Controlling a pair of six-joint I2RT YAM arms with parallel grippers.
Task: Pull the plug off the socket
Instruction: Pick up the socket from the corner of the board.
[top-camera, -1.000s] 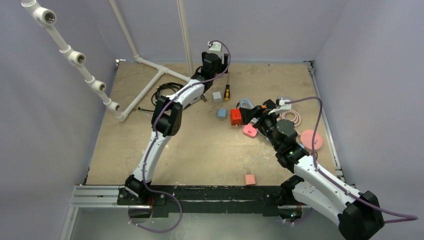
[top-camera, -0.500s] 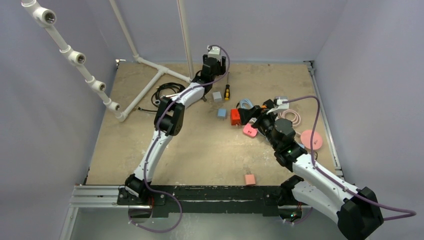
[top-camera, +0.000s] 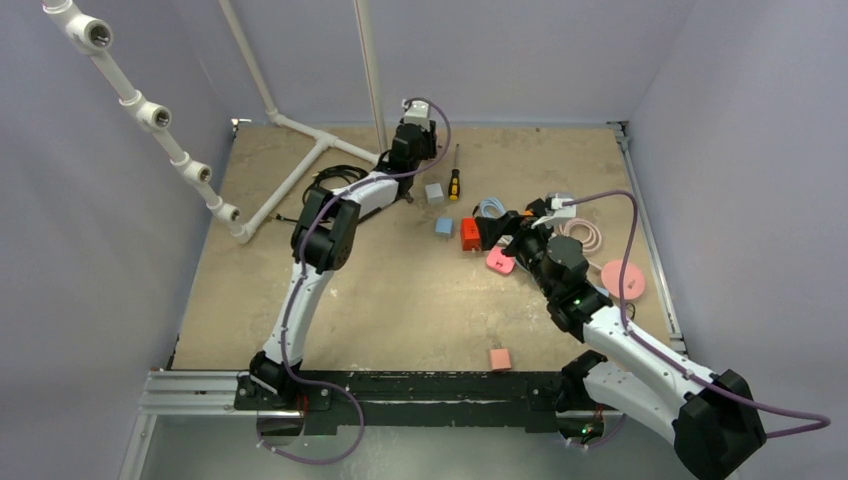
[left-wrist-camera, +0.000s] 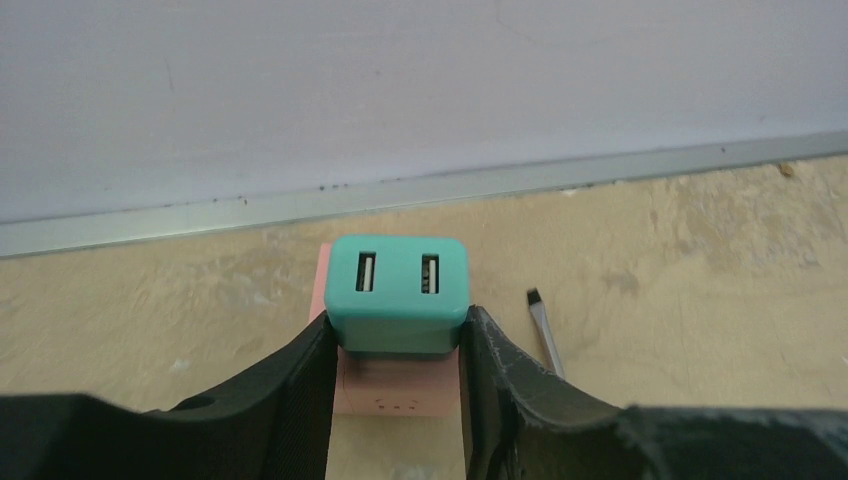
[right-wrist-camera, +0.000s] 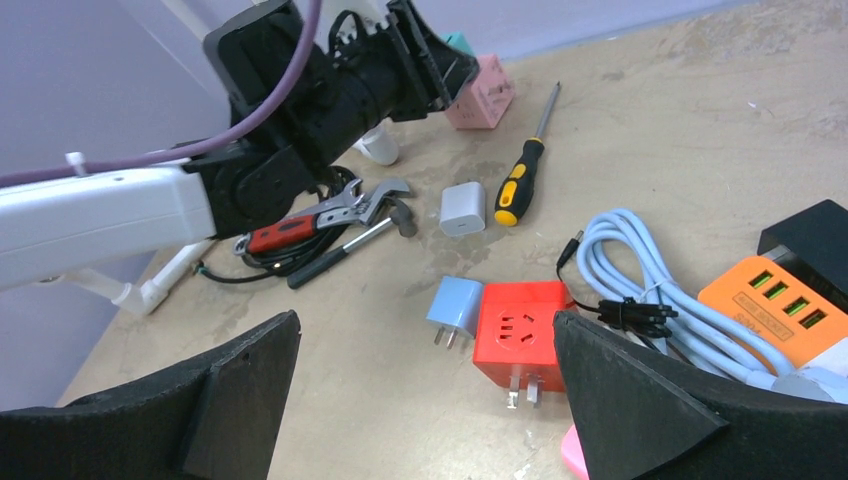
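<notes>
Teal plug — seated in the pink socket by the bench's far edge — is clamped between the left fingers, right fingers spread and empty; grasp looks made, next carry plug and socket together to the right gripper.

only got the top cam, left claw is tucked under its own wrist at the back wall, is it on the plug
Observer: Yes. In the left wrist view the left claw is shut on the teal plug, one finger on each side.
Operator: plug out yet
Observer: No, it sits flush in the pink socket, with no gap showing.
Operator: right claw busy
Observer: No. The right wrist view shows the right claw wide open, holding nothing.
</notes>
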